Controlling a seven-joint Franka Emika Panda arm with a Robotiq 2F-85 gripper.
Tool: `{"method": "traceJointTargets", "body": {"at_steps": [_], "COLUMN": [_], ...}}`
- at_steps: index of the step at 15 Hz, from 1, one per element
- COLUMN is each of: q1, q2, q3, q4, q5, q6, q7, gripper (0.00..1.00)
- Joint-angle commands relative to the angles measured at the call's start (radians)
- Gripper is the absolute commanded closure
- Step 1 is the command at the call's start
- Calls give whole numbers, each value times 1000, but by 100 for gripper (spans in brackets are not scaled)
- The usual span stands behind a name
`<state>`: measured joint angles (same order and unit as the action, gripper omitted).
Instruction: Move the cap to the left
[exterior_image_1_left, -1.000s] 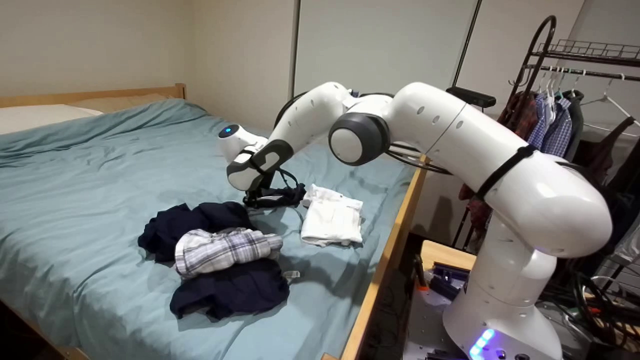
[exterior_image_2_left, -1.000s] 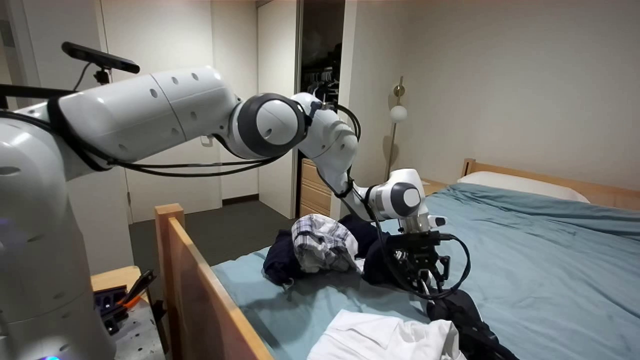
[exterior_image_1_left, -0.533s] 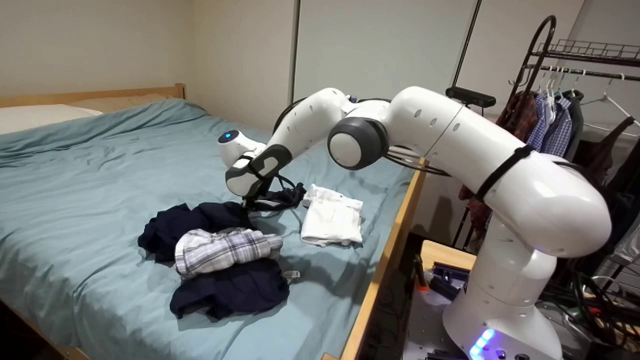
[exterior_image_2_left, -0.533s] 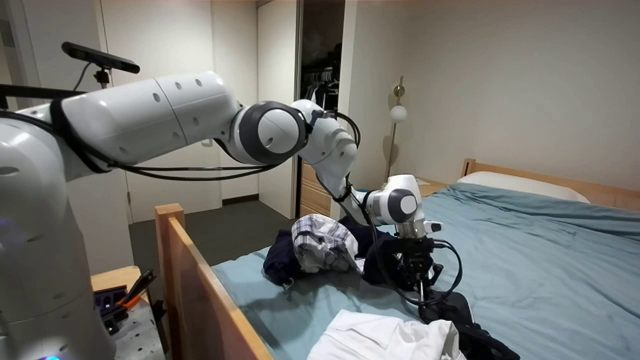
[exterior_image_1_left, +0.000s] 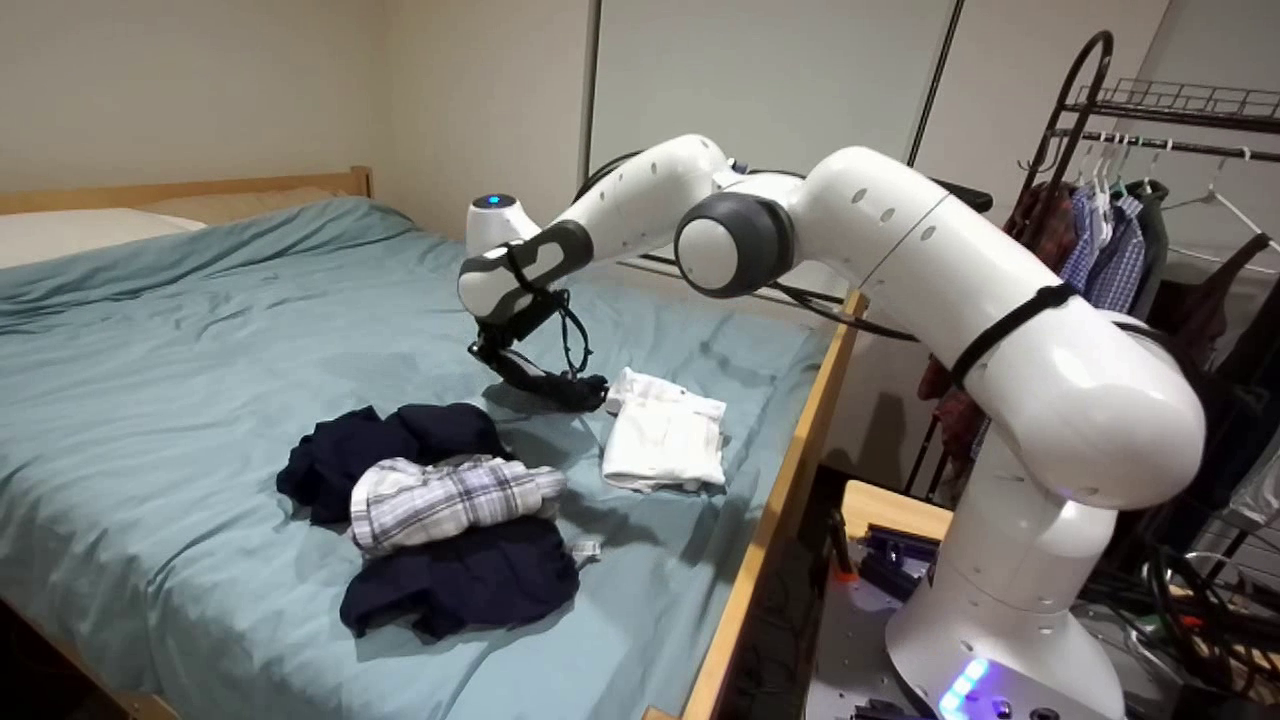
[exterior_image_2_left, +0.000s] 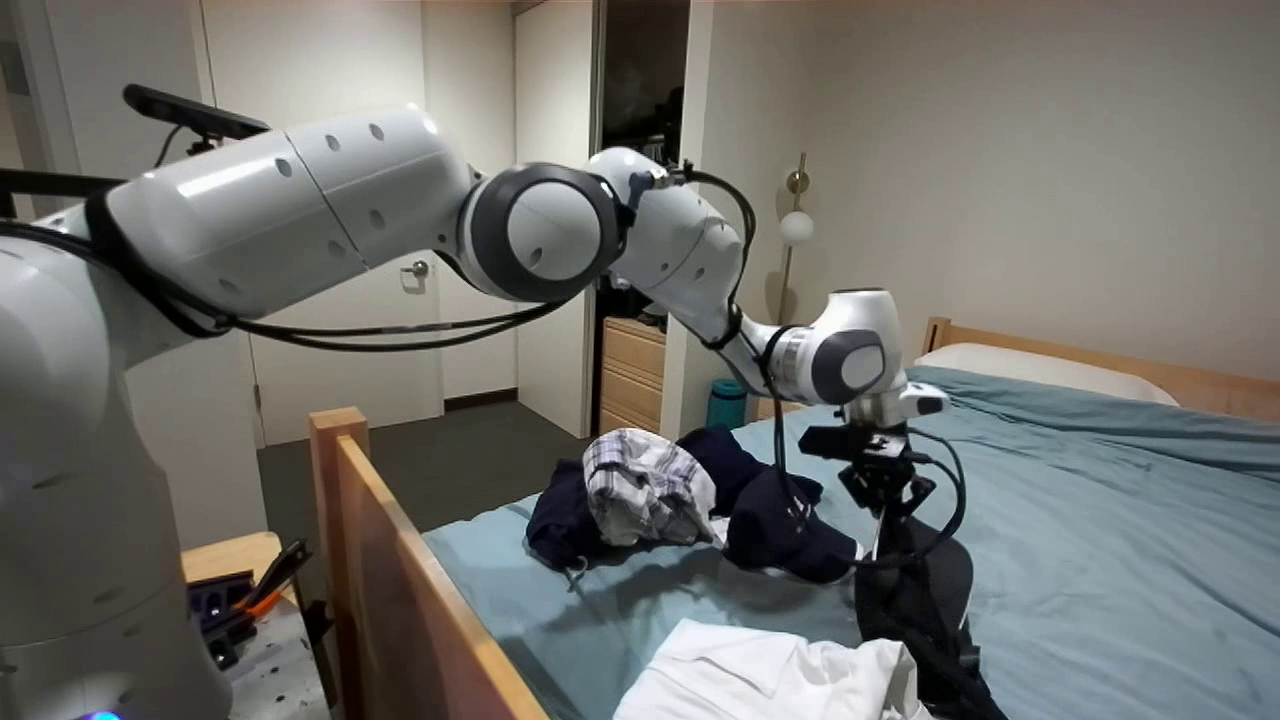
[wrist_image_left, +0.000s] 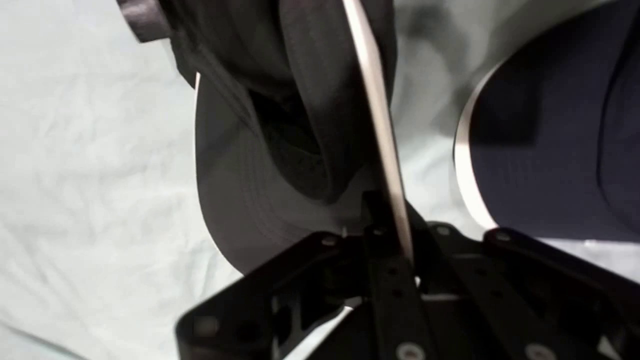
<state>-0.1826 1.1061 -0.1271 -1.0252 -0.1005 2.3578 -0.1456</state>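
The cap (exterior_image_2_left: 915, 580), black with a thin pale edge to its brim, hangs slanting below my gripper (exterior_image_2_left: 888, 508) in an exterior view. My gripper is shut on the side of its brim. In the wrist view the cap (wrist_image_left: 230, 190) spreads out above and left of the gripper (wrist_image_left: 387, 212), and a pale edge runs up from between the fingers. From another angle the cap (exterior_image_1_left: 555, 388) slopes down from the gripper (exterior_image_1_left: 488, 358) toward the white cloth. Whether its lower end touches the bed I cannot tell.
A folded white cloth (exterior_image_1_left: 665, 440) lies close to the cap's lower end. Another cap (exterior_image_2_left: 785, 535), navy with a white-edged brim, lies beside a plaid shirt (exterior_image_1_left: 455, 500) and dark navy clothes (exterior_image_1_left: 465, 580). The wooden bed rail (exterior_image_1_left: 770, 530) stands between bed and robot base.
The gripper has closed on the brim. After dipping slightly, the arm has risen, lifting the near end of the cap off the bed.
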Motion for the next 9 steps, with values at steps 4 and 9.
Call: {"method": "traceJointTargets", "body": {"at_steps": [4, 9], "q1": [-14, 18], "q2": [-162, -158], "q3": [84, 131], "q4": [35, 121], "q5": [125, 132], "q6": [104, 144], "q7": [28, 40], "gripper": [95, 95]}}
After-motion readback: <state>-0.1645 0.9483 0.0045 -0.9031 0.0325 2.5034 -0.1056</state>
